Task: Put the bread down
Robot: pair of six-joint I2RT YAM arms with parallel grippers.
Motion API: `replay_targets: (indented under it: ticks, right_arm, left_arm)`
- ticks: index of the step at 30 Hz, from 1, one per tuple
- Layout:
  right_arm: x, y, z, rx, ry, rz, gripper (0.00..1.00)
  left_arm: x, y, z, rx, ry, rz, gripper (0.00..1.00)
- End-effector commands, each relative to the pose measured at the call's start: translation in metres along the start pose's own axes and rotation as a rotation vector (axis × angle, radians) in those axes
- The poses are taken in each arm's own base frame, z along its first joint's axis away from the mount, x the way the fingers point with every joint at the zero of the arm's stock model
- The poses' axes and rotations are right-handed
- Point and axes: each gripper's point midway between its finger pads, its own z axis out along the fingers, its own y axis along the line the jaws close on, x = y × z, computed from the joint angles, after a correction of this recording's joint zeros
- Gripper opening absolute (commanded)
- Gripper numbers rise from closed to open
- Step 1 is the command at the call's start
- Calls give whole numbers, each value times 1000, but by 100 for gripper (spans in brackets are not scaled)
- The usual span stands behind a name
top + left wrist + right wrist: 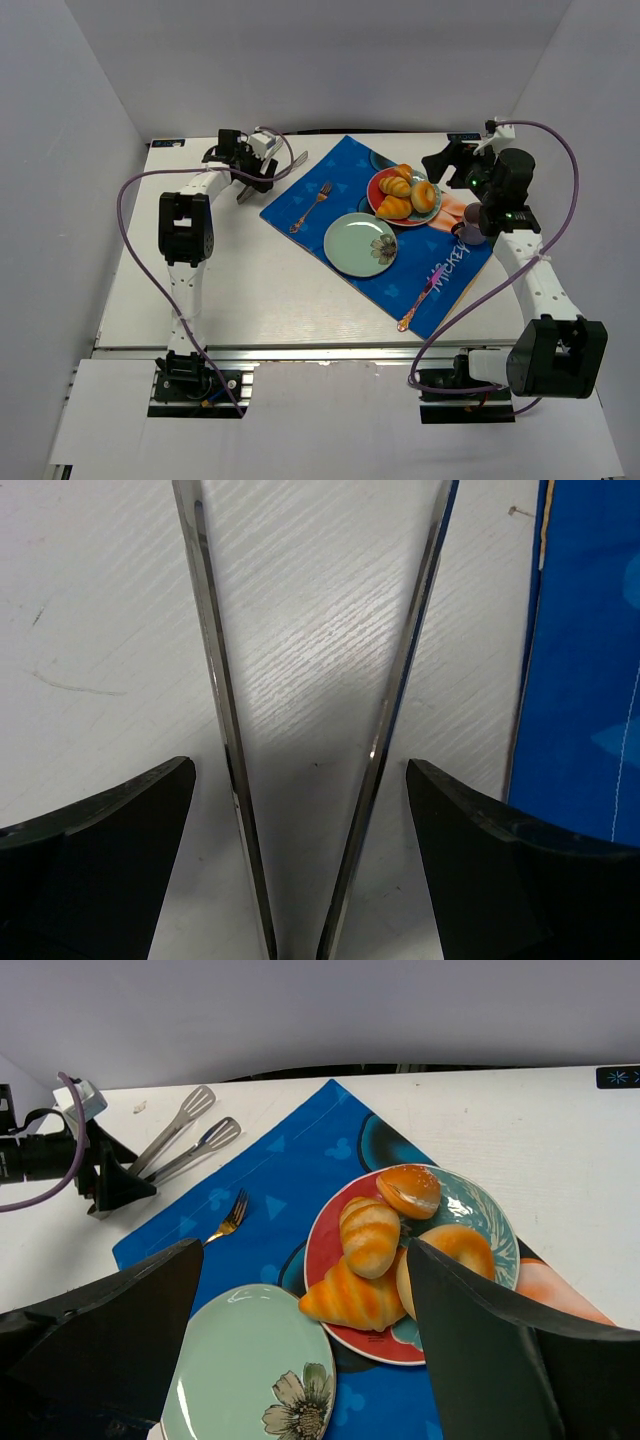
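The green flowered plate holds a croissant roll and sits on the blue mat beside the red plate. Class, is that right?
Not quite. The green flowered plate is bare, as the right wrist view shows; the croissant rolls lie on the red plate. It does sit on the blue mat beside that plate.

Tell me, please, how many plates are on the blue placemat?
2. The red-rimmed plate with pastries sits on the far side of the placemat; the empty pale green plate lies just in front of it. None looks hidden.
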Motion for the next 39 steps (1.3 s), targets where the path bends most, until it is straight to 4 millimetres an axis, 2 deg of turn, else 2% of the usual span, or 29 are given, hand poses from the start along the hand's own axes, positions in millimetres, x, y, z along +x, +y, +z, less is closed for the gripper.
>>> replay_targets:
  ticks: [1,8,14,20,22,25,26,27,28,33,36,39]
  right_arm:
    - [-12,6,3,-30,-44,-26,89]
    - [-9,4,4,-25,-37,-26,89]
    - [-7,4,4,-26,-34,-23,89]
    - [-8,4,6,-30,-32,-19,89]
    - [-7,4,7,-33,-30,-18,89]
    - [-7,4,8,-31,-31,-17,89]
    - [-8,4,8,-33,-32,-16,89]
    - [-8,4,9,-34,-30,-15,89]
    - [-8,4,9,-35,-31,-17,89]
    - [-10,5,9,-39,-34,-14,89]
    - [-12,8,8,-48,-38,-12,89]
    - [-14,10,5,-53,-43,-10,89]
  left_arm:
    - [-25,8,-6,-44,-54,9,98]
    - [-22,10,1,-67,-49,-15,97]
    - [-10,4,8,-46,-25,-22,88]
    - [-4,0,15,-33,3,-22,84]
    - [-4,0,15,-30,6,-20,76]
    - [-1,1,17,-34,13,-20,70]
    - [-3,1,16,-33,11,-20,66]
    - [-4,1,15,-34,8,-20,58]
    - [-4,1,15,-36,9,-20,56]
    - [-22,6,6,-55,-23,-17,49]
    - [-49,12,-10,-78,-75,-14,49]
    - [-87,15,-36,-96,-152,-12,49]
